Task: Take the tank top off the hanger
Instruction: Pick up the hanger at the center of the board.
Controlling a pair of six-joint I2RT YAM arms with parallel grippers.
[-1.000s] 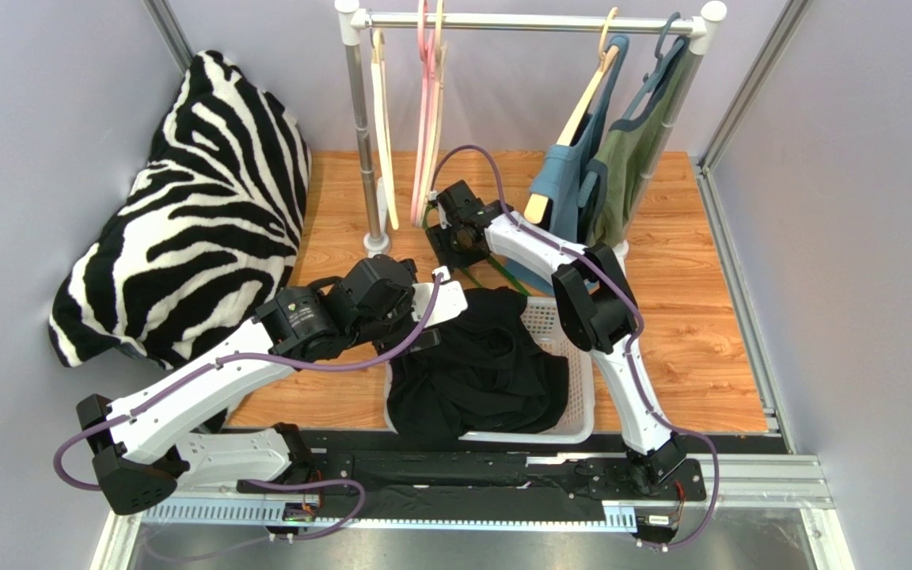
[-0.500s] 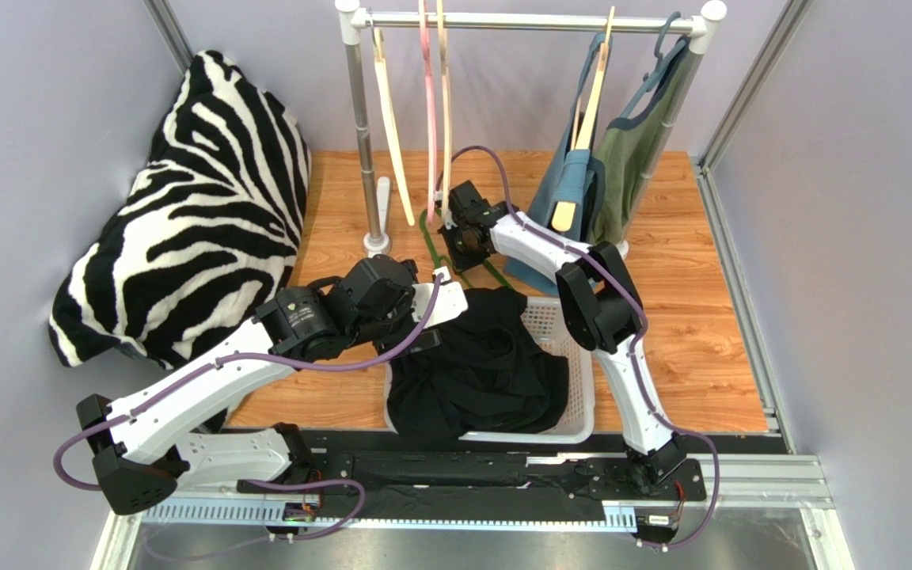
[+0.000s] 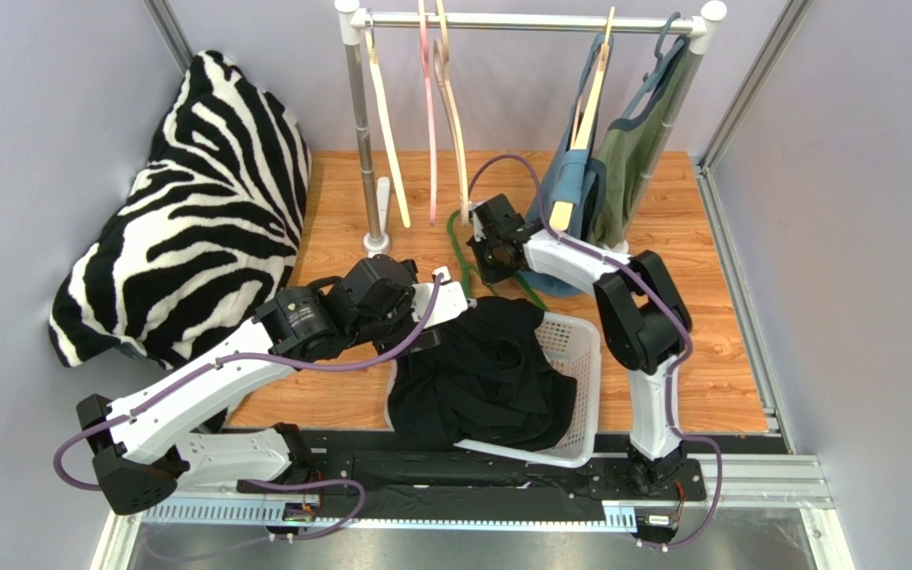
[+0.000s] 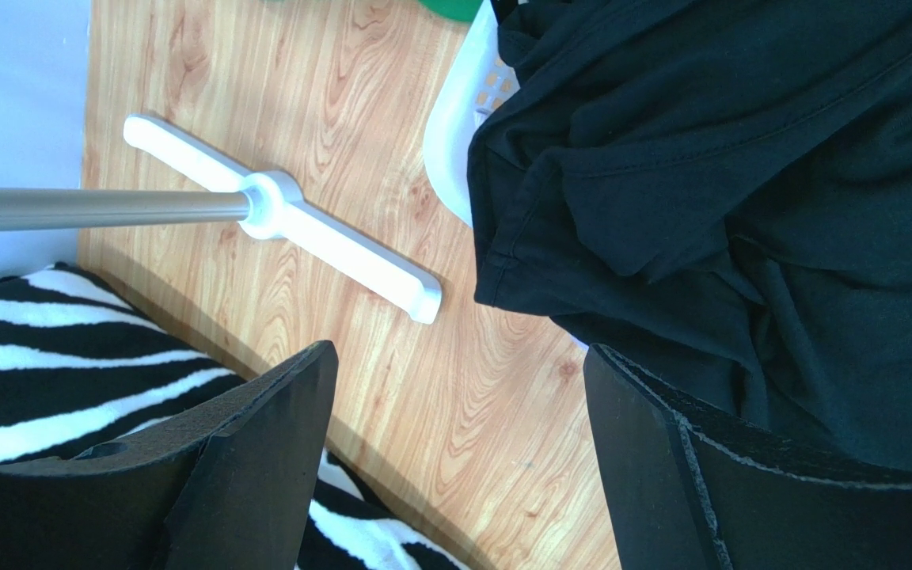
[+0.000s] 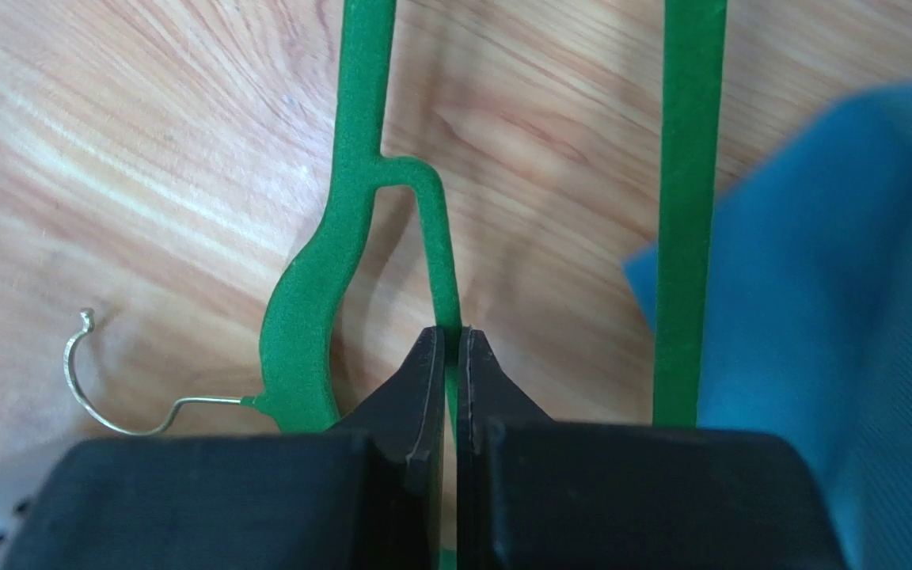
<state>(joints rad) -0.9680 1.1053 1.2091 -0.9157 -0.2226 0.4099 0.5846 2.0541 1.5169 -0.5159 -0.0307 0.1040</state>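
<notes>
The black tank top (image 3: 479, 368) lies crumpled in the white basket (image 3: 576, 344), off any hanger. In the left wrist view its dark folds (image 4: 758, 178) spill over the basket's rim (image 4: 455, 119). A bare green hanger (image 5: 354, 178) lies on the wooden floor, also seen from above (image 3: 461, 255) behind the basket. My right gripper (image 5: 451, 339) is shut on the hanger's thin inner bar, low over the floor (image 3: 491, 244). My left gripper (image 4: 458, 354) hovers open over bare floor at the basket's left edge (image 3: 425, 321), holding nothing.
A clothes rack (image 3: 520, 21) at the back carries wooden hangers (image 3: 384, 119), a pink hanger (image 3: 431, 107), a blue garment (image 3: 568, 178) and an olive one (image 3: 633, 154). Its white foot (image 4: 306, 232) lies by the basket. A zebra-striped pillow (image 3: 187, 214) fills the left side.
My right gripper closed on the green hanger and shifted right with it. The basket's far corner swung and tilted. The empty hangers on the rail are swinging. The left arm stayed still.
</notes>
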